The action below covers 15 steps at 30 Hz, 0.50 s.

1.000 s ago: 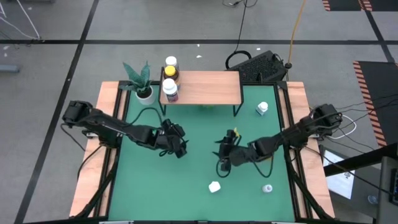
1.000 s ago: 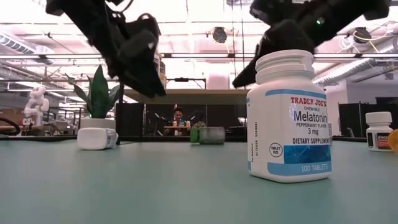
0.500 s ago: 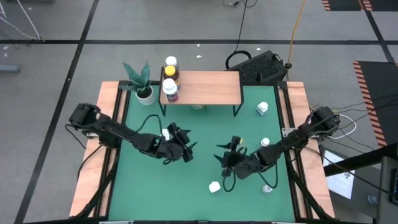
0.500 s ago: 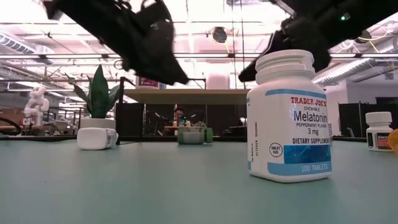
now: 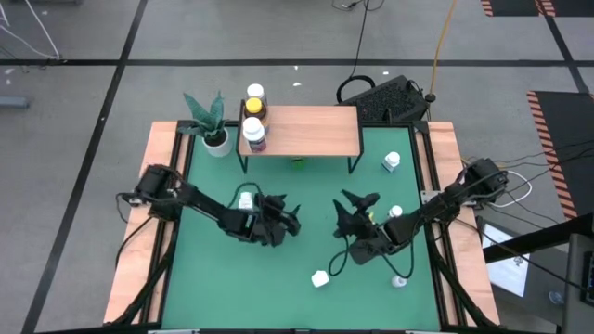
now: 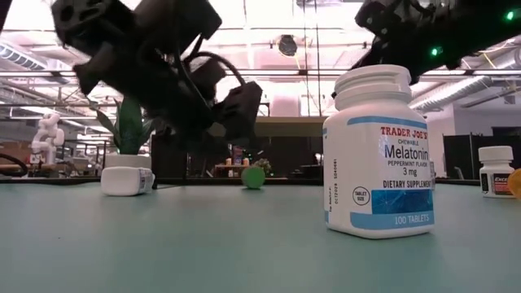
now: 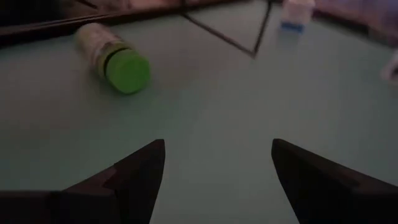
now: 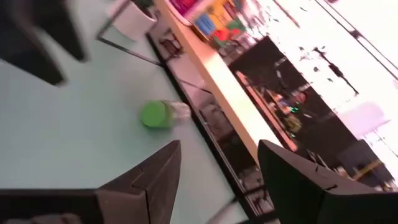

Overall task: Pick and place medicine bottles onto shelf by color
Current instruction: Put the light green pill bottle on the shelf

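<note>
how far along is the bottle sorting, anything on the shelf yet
Early on. Done: three bottles stand at the left end of the shelf. In hand: nothing; the left gripper and right gripper are both open and empty over mid-table, facing the green-capped bottle lying on its side under the shelf. Left: that one, plus several white bottles scattered across the green table.

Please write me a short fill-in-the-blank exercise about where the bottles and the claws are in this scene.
1. The green-capped bottle lies on its ____ under the shelf.
2. The bottles on the shelf stand at the end nearest the potted ____.
3. The left claw is open and holds ____.
4. The Melatonin bottle stands ____ on the table.

Missing words: side; plant; nothing; upright
</note>
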Tool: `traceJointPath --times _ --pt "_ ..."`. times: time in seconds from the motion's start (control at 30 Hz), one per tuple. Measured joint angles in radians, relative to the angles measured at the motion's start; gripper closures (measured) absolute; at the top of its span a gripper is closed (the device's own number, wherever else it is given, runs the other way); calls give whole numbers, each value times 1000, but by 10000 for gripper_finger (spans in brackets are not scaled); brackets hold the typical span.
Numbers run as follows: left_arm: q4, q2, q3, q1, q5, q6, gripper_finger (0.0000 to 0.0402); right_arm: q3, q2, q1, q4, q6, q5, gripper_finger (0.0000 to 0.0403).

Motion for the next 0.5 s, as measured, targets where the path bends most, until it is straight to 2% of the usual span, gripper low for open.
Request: traceJointPath --times 0.07,0.17,0.33,0.5 --pt "68 59 0 -26 -100 -68 103 -23 -13 -6 -2 31 17 193" --pt "202 158 -1 -24 -166 -51 103 -71 -54 -18 -3 92 14 193" --pt "371 261 -1 25 -165 -26 103 -168 -161 -25 0 181 14 193" --pt "395 283 14 81 -167 9 103 -239 -294 -25 3 238 12 193"
